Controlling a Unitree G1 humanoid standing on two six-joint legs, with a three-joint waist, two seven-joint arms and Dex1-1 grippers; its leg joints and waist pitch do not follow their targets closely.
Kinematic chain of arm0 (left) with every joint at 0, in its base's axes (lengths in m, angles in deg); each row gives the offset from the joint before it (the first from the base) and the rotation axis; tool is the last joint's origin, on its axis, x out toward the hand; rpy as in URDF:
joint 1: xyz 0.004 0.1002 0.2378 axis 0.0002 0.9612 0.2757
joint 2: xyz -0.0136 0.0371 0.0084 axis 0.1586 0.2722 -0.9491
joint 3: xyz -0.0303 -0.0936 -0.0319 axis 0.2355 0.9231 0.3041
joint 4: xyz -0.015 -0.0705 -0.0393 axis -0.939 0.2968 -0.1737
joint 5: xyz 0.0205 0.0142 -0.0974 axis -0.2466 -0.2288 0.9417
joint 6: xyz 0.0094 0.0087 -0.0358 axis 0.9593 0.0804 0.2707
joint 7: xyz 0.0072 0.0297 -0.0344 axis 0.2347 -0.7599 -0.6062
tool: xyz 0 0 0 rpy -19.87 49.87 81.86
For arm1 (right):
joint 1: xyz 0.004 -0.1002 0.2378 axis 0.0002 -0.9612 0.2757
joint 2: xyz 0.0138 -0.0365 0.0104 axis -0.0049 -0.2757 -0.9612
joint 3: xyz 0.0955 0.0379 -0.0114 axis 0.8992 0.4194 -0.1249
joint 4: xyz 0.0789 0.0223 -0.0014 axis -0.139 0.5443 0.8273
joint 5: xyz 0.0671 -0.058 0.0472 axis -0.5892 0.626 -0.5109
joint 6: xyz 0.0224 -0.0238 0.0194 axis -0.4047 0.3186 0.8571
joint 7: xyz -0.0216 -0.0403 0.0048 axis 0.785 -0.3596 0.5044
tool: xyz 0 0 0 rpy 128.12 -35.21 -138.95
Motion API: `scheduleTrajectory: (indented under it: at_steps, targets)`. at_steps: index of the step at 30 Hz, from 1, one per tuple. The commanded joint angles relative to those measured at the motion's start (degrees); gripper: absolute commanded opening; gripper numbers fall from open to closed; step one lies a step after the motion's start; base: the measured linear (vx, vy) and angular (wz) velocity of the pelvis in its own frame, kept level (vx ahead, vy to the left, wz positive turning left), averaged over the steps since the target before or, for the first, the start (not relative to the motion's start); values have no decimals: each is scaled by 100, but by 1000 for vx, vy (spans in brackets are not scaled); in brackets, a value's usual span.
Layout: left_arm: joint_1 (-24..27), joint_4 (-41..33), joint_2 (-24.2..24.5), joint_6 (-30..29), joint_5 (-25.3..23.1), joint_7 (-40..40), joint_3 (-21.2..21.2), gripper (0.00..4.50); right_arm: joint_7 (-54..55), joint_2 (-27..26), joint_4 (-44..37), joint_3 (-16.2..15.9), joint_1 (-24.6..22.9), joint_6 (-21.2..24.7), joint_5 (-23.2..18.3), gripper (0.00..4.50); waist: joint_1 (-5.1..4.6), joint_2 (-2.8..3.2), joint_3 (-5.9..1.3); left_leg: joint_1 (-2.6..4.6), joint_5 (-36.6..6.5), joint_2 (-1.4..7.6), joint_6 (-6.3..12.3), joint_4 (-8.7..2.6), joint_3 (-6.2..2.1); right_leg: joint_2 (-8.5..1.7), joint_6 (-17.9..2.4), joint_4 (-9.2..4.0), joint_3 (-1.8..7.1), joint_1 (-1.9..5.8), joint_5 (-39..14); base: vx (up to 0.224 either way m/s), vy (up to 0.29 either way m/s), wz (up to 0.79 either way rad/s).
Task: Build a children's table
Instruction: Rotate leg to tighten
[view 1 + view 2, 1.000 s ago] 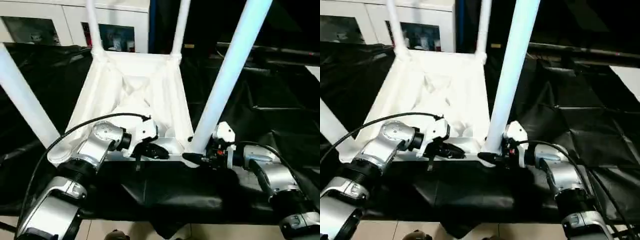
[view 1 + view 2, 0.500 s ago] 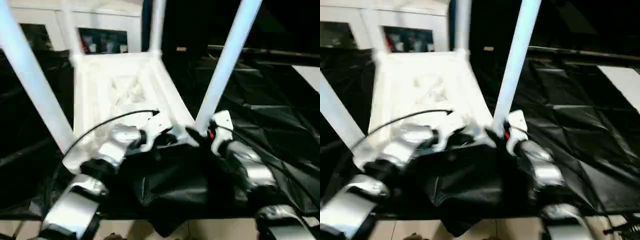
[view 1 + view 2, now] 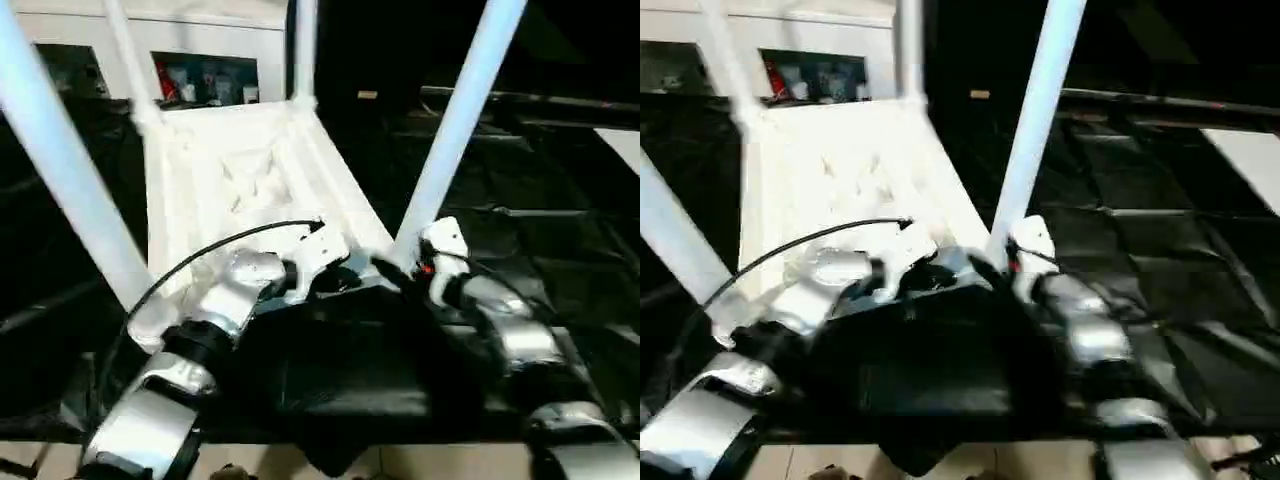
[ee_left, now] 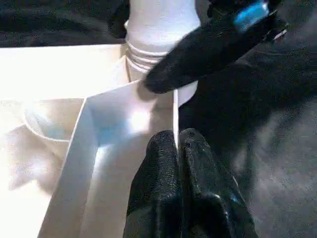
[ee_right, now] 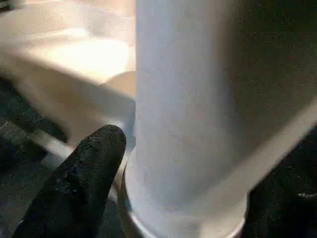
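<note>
1. White plastic table (image 3: 240, 180) lies upside down on the black-covered bench (image 3: 540, 230), four legs (image 3: 455, 125) up.
2. Left jaws (image 4: 177, 148) pinch its rim; right jaws (image 3: 385, 272) hug a leg's base.
3. It looks light, stiff, slippery; hold low.

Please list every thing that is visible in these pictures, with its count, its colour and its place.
Square plastic tabletop with ribbed underside: one, white, lying upside down on the black sheet.
Long tubular legs: four, white, standing up from the tabletop's corner sockets.
Crinkled plastic sheet: one, black, covering the work surface under the table.
Cabinet with glass doors: one, white, behind the table.
Flat board: one, white, at the far right on the sheet.
Left gripper: one, black, jaws closed on the tabletop's near rim wall.
Right gripper: one, black, jaws around the base of the near right leg.
</note>
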Motion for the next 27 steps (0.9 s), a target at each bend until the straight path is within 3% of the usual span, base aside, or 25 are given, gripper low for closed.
scheduleTrajectory:
  at_steps: [1, 6, 10, 13, 21, 27]
  targets:
    - [116, -210, -36, 152, 300, 661, -202, 0, -842, 68, -389, -391, -124, -54, -188, 359, 30, -33, -327, -26, -724, 276, 594, -323, -78, -501, -1178, -433, 374, 315, -759, 0, 0, 0]
    - [271, -528, 419, 122, 523, 1497, -226, 0, -1601, 455, -800, -387, -285, 49, -395, 359, 81, -7, -340, -21, -635, 305, 623, -319, -67, -474, -1303, -369, 369, 299, -464, 0, 0, 0]
    - [332, -675, 665, 10, 624, 1900, -155, 0, -2040, 652, -965, -444, -353, 99, -456, 359, 87, -15, -319, -9, -832, 306, 485, -322, -52, -474, -1300, -394, 370, 283, -762, 0, 0, 0]
    - [306, -639, 792, 40, 643, 1956, -89, 0, -2183, 753, -1020, -546, -373, 110, -395, 359, 104, -27, -320, -11, -795, 298, 465, -322, -57, -481, -1195, -404, 373, 289, -875, 0, 0, 0]
    - [407, -812, 829, -29, 701, 1979, -82, 0, -2342, 695, -1098, -590, -437, 297, -480, 291, 111, -30, -338, -22, -595, 295, 508, -302, -51, -472, -1260, -359, 370, 293, -582, 0, 0, 0]
    - [404, -711, 692, 73, 601, 1549, -43, 0, -1943, 497, -1026, -507, -542, 534, -532, 272, 100, -37, -317, -10, -740, 286, 425, -320, -58, -474, -1159, -407, 370, 277, -932, 0, 0, 0]
